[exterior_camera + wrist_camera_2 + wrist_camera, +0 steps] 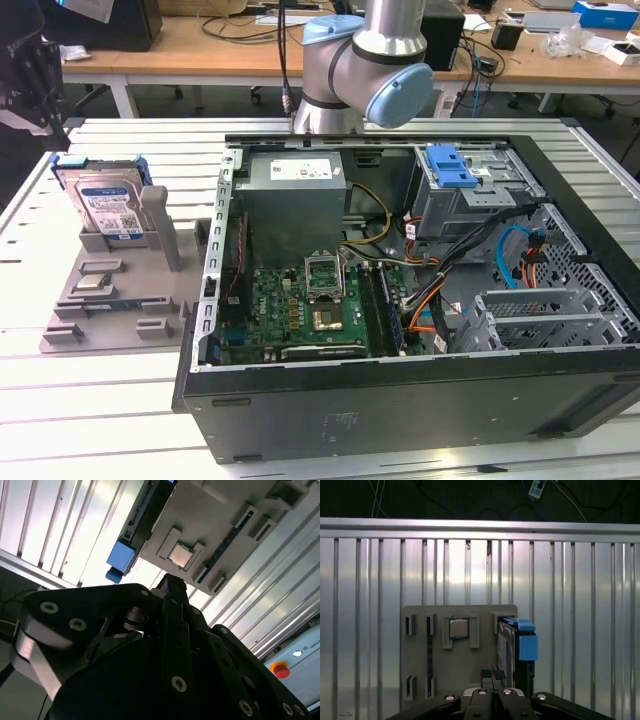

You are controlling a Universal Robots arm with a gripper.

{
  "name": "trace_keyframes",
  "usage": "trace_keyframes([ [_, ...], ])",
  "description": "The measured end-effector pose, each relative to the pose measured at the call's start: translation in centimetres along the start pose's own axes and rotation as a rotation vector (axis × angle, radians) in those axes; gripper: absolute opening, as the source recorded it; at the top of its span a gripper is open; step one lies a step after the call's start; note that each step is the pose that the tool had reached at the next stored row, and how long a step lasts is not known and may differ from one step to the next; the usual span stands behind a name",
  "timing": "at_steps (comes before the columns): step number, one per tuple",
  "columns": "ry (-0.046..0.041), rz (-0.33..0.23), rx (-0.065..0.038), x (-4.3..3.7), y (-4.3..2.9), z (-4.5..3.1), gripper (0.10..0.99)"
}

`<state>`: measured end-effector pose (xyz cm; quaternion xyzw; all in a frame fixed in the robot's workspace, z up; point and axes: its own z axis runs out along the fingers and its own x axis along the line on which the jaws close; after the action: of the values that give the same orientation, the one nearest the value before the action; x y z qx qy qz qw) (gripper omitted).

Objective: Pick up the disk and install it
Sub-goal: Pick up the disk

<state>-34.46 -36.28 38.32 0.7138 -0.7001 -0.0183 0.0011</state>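
Fingers (486, 678) prob. pressed together, holding nothing, pointing down; arm (370, 65) upright.

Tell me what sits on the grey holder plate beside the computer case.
On the grey holder plate the disk stands on edge between grey uprights, and a small square chip lies flat. The disk hides the plate surface beneath it.
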Motion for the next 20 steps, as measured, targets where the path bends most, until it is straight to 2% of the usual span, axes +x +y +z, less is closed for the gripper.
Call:
trace_keyframes([
  [6,0.0001,-0.001,0.000,0.00,0.00,0.00,0.114],
  [7,0.0000,-0.001,0.000,0.00,0.00,0.00,0.235],
  [10,0.0001,-0.002,0.000,0.00,0.00,0.00,0.416],
  [11,0.0001,-0.002,0.000,0.00,0.00,0.00,0.416],
  [12,0.0001,-0.002,0.000,0.00,0.00,0.00,0.482],
  [16,0.0001,-0.002,0.000,-0.33,-0.01,0.00,0.482],
  [20,0.0001,-0.002,0.000,-1.90,-0.04,0.06,0.482],
])
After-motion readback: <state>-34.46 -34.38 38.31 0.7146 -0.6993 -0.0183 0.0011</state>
